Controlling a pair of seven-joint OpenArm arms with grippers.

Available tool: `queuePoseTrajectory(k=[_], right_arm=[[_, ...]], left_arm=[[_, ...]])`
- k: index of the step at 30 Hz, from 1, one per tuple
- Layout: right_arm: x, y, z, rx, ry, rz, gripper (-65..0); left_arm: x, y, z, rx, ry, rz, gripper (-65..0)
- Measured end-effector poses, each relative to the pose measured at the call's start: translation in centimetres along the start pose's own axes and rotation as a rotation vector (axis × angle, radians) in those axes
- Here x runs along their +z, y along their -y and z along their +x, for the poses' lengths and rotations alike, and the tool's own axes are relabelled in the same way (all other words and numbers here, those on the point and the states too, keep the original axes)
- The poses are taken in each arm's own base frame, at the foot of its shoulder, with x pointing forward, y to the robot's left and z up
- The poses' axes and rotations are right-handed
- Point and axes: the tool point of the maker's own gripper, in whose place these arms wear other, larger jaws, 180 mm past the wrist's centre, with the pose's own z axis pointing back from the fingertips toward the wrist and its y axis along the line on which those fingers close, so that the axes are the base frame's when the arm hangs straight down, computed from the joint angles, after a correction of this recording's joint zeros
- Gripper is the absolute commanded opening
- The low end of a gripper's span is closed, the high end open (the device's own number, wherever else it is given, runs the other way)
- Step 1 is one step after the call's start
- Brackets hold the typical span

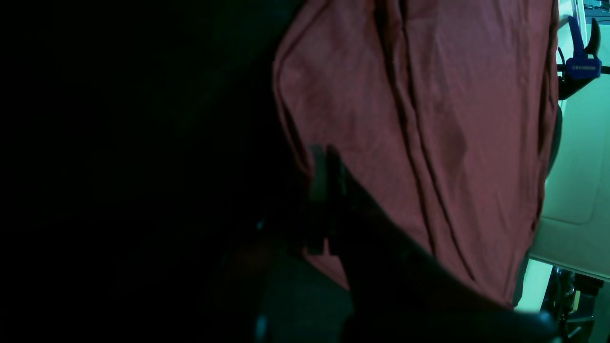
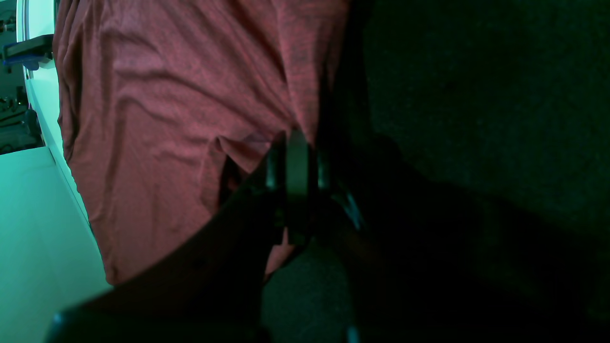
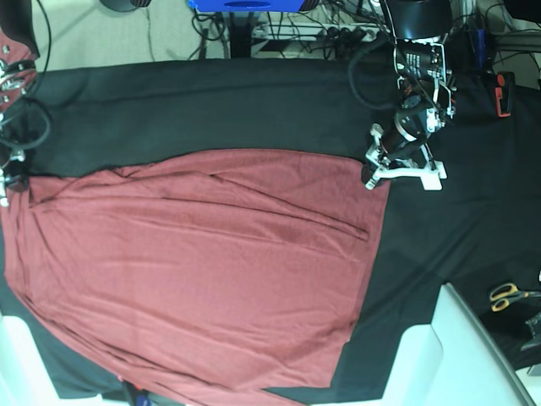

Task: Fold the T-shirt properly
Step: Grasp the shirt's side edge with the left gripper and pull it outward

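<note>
The maroon T-shirt (image 3: 211,271) lies spread and wrinkled over the black table cover (image 3: 211,110), its lower edge reaching the table's near side. My left gripper (image 3: 370,179) is at the shirt's far right corner. In the left wrist view its dark fingers (image 1: 326,155) are pressed together on the edge of the T-shirt (image 1: 429,119). My right gripper (image 3: 10,188) is at the shirt's far left corner. In the right wrist view it (image 2: 296,138) is shut on a puckered edge of the T-shirt (image 2: 167,143).
Yellow-handled scissors (image 3: 507,294) lie at the right edge. A white panel (image 3: 448,355) rises at the near right corner, and another shows at the near left. A blue clamp (image 1: 581,62) grips the table edge. Cables crowd the floor behind the table.
</note>
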Motion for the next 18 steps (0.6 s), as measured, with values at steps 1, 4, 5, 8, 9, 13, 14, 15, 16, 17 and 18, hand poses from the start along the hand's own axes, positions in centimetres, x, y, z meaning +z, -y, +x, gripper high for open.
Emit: queuePoseTrajectory(k=[1,4,5,8,9,13,14,15,16,17,18], right_arm=[[0.0,0.0,0.0,-0.001,-0.001,-0.001,-64.7],[0.1,0.1,0.1,0.003,-0.007,-0.003,-64.8],[0.3,0.2,0.2,0.007,-0.020,-0.007,-64.8],[0.9,0.8,1.0,0.025,-0.038,-0.031,-64.8],[1.2,0.8,1.3,0.036,-0.040,-0.035,-64.8],[1.8,0.4,2.1,0.061,-0.044,-0.034,-64.8],[1.9,0.4,2.3,0.068,-0.046,-0.034,-64.8],[2.2,0.5,2.3,0.077,-0.051,-0.039,-64.8],[2.5,0.6,2.5,0.090,-0.052,-0.046,-64.8],[2.8,0.9,2.7,0.097,-0.049,-0.051,-64.8],[3.2,1.2,2.9,0.109,-0.049,-0.060,-64.8]], left_arm=[[0.0,0.1,0.0,-0.001,-0.001,-0.002,-65.0],[0.4,0.5,0.5,-0.026,0.007,-0.011,-65.0],[0.7,0.6,0.9,-0.037,0.014,-0.016,-65.0],[1.8,0.5,1.7,-0.063,0.016,-0.018,-65.0],[2.1,0.7,1.5,-0.075,-0.004,-0.020,-65.0],[2.7,2.4,1.2,-0.110,-0.040,-0.058,-65.0],[2.9,2.7,1.4,-0.115,-0.032,-0.067,-65.0],[3.2,2.6,1.3,-0.119,-0.030,-0.066,-65.0],[3.6,2.4,1.1,-0.121,-0.029,-0.061,-65.0],[3.9,2.0,0.7,-0.124,-0.040,-0.053,-65.0],[4.3,1.6,0.3,-0.133,-0.046,-0.044,-65.0]])
